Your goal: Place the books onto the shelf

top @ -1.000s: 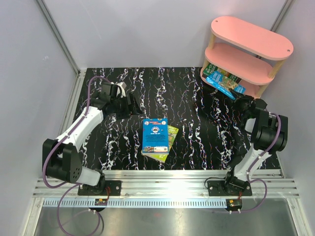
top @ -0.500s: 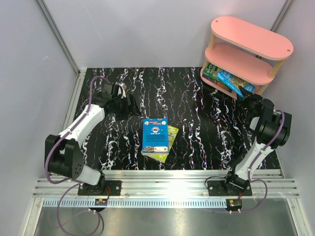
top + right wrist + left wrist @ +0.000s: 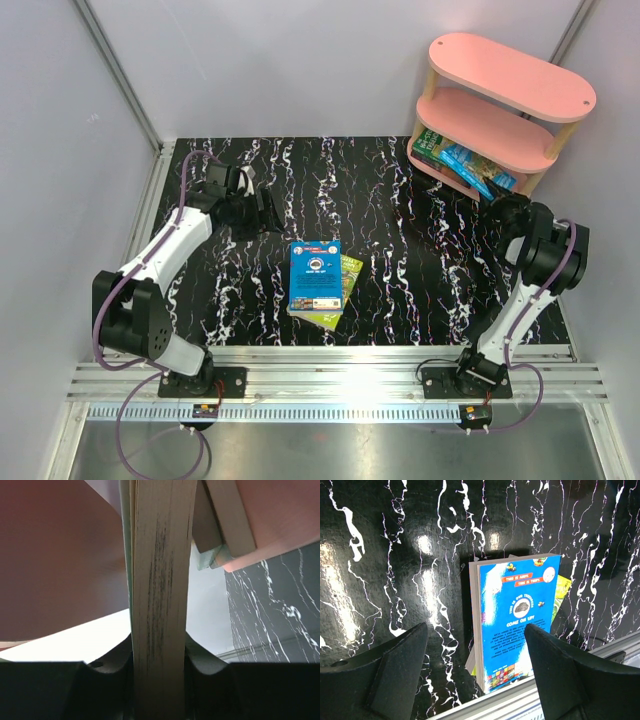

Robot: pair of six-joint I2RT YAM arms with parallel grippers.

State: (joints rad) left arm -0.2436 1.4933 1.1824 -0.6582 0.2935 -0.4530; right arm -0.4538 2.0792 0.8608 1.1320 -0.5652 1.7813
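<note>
Right gripper (image 3: 159, 655) pinches 1 blue paperback (image 3: 478, 168) by its edge (likely to slip between boards of the pink shelf (image 3: 510, 75)); left gripper (image 3: 475, 665) gapes, empty.

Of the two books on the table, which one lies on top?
The blue book lies on top; it covers the yellow-green book, whose right and bottom edges peek out.
</note>
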